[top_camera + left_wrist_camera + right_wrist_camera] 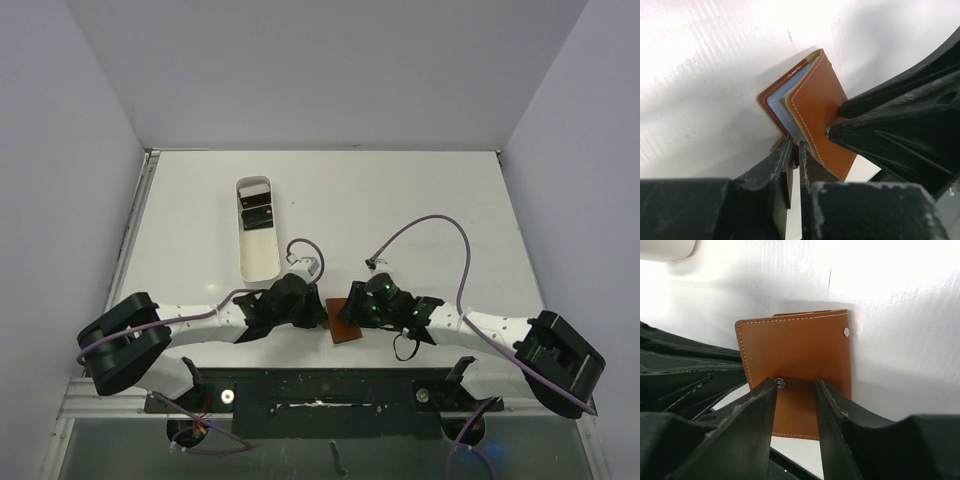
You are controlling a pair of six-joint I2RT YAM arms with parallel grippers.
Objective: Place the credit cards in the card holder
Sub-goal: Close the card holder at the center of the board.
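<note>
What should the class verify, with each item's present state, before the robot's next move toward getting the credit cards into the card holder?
1. The card holder is opened: ok; it is partly open and its blue-grey pockets show.
2. The left gripper pinches its closure tab: ok.
3. The right gripper clamps the closure tab: not ok; the fingers are still apart.
4. The credit cards are picked up: not ok; they lie in the white tray.

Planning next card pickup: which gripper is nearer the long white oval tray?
Left. The left gripper sits off the near end of the long white oval tray; the right gripper is farther right, the brown leather wallet between them.
</note>
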